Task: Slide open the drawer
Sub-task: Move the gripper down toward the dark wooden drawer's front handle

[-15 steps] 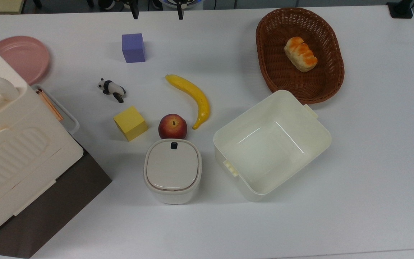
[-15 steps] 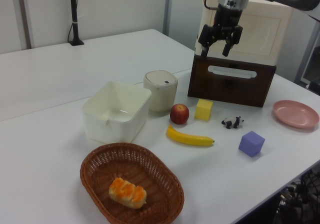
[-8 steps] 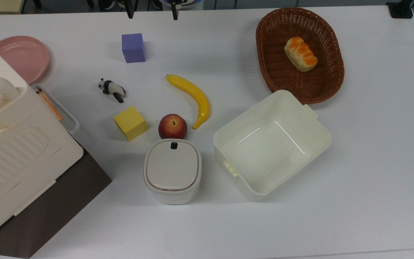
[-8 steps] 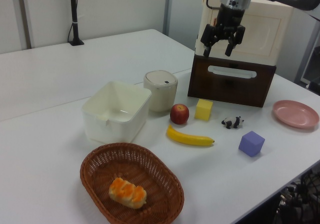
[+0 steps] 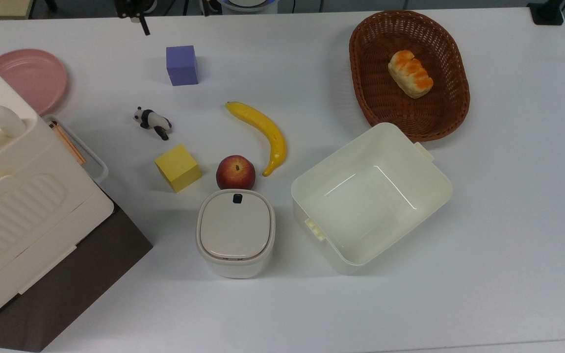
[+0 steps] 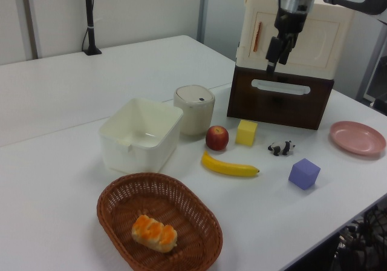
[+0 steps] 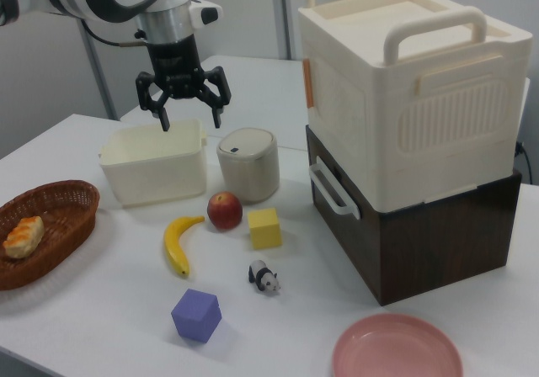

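End effector (image 7: 186,107) spread, above table edge; drawer (image 7: 404,234) closed.

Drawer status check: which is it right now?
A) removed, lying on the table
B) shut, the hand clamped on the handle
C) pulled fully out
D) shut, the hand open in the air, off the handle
D: the drawer sits flush, and the hand hangs spread, clear of the white handle.
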{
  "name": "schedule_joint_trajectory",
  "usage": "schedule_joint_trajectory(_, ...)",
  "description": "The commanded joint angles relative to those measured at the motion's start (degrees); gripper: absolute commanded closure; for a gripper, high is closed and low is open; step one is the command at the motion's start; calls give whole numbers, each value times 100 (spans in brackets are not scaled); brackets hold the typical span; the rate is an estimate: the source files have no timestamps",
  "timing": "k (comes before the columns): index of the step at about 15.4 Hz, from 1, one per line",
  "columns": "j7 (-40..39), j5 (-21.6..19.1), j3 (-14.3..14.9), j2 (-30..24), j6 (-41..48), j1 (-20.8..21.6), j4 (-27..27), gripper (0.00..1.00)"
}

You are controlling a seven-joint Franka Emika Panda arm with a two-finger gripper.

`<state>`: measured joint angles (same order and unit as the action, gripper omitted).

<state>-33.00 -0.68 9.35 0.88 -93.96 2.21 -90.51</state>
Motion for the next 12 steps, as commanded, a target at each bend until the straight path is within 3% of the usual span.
schedule_joint_trajectory(1,-1153,383,5,-26,106,-45,-142,0)
schedule_joint_trajectory(5,-2235,507,5,122,-130,-300,-195,0)
schedule_joint_trajectory(12,-2299,779,5,430,-1668,-467,-608,0)
